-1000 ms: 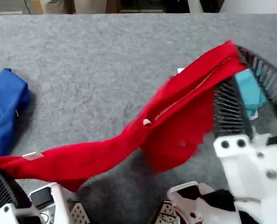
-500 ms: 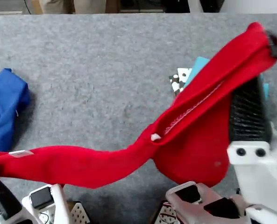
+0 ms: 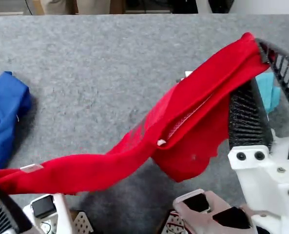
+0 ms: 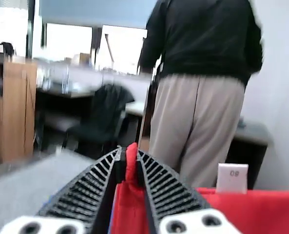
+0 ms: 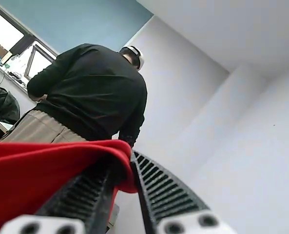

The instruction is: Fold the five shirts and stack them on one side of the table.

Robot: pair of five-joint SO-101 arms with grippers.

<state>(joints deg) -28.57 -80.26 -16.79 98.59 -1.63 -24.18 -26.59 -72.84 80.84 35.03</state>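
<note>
One red shirt [image 3: 183, 122] stretched diagonally, left end effector [image 4: 129, 155] clamping its near-left end, right end effector [image 5: 125, 165] clamping far-right end

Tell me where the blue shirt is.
High view: the blue shirt lies bunched at the left edge of the table, next to the red shirt.

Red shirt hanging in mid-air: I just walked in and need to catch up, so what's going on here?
Both arms hold the red shirt stretched between them above the grey table. The left gripper is shut on one end, low at the near left. The right gripper is shut on the other end, raised at the right. The shirt sags in the middle and is not folded yet. A blue shirt lies bunched at the left edge, unfolded.
</note>
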